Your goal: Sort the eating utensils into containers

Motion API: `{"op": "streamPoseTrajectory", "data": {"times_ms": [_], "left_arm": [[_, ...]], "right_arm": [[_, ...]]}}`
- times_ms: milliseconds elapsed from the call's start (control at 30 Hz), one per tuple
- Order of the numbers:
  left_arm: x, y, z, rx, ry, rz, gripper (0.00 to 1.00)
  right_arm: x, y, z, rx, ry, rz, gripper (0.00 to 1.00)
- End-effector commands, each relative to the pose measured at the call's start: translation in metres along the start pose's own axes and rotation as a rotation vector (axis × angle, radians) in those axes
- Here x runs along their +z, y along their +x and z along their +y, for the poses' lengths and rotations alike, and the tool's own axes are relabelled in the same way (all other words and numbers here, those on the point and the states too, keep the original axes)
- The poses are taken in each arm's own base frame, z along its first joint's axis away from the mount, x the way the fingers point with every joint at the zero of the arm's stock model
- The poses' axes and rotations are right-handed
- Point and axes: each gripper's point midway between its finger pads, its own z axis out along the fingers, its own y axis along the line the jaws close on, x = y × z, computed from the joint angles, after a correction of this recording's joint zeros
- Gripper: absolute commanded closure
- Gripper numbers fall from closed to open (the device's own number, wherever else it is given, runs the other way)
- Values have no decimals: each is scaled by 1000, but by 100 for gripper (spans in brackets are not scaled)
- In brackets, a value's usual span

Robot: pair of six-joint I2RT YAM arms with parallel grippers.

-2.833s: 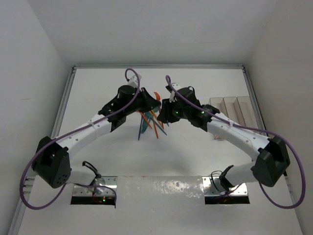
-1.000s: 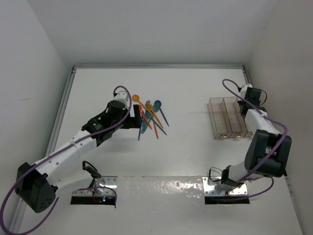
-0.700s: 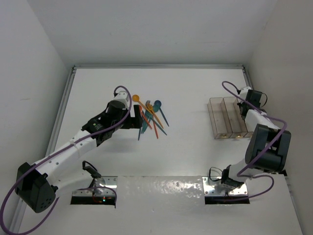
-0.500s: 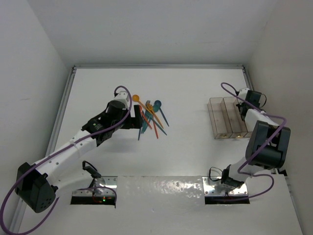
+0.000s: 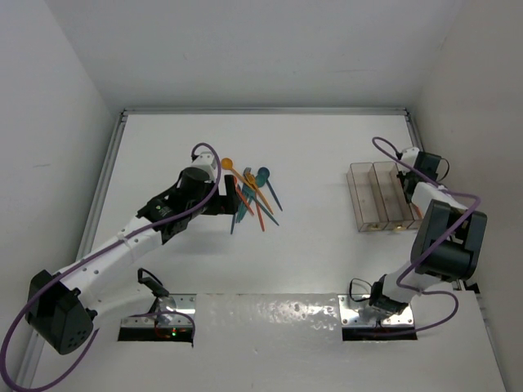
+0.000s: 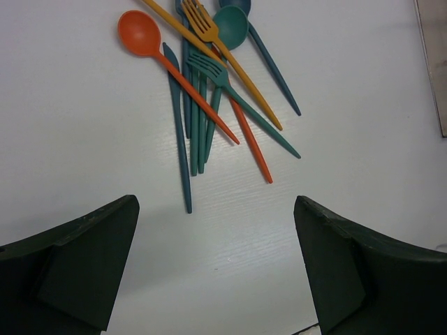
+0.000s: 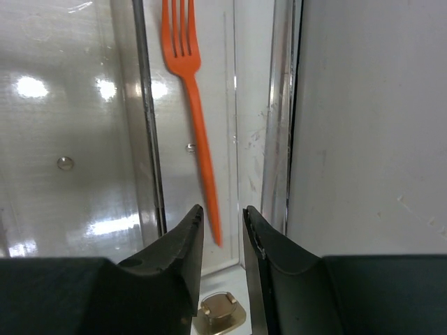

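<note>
Right gripper (image 7: 222, 211) over bin (image 7: 281, 139), jaws slightly parted, gripping nothing; orange fork (image 7: 180, 49) lies inside. Left gripper (image 6: 215, 204) wide open above utensil pile (image 6: 201, 105).

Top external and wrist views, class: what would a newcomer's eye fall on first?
A bright tangle of orange, yellow and teal utensils lies left of centre on the white table, just ahead of the left gripper's wide-open jaws. At far right, one orange fork lies alone in an end compartment of the clear bins.
</note>
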Motion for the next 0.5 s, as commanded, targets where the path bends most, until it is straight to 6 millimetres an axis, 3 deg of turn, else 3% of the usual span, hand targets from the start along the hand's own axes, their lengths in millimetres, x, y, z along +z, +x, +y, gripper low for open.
{"op": "streamPoseTrajectory", "data": {"times_ms": [0, 100, 233, 333, 433, 467], "left_arm": [[2, -7, -2, -8, 14, -26, 8], [2, -7, -3, -10, 19, -29, 8], [4, -7, -3, -35, 16, -29, 10], [13, -3, 0, -61, -22, 1, 12], [18, -2, 4, -93, -65, 25, 13], [23, -2, 6, -97, -90, 35, 13]], "right_arm": [[-1, -21, -6, 29, 5, -71, 71], [-14, -41, -13, 92, 15, -152, 71], [-46, -91, -20, 219, 19, -280, 67], [-74, -125, 15, 244, -16, -335, 65], [-97, -142, 47, 233, -57, -378, 62], [-114, -155, 70, 237, -102, -418, 62]]}}
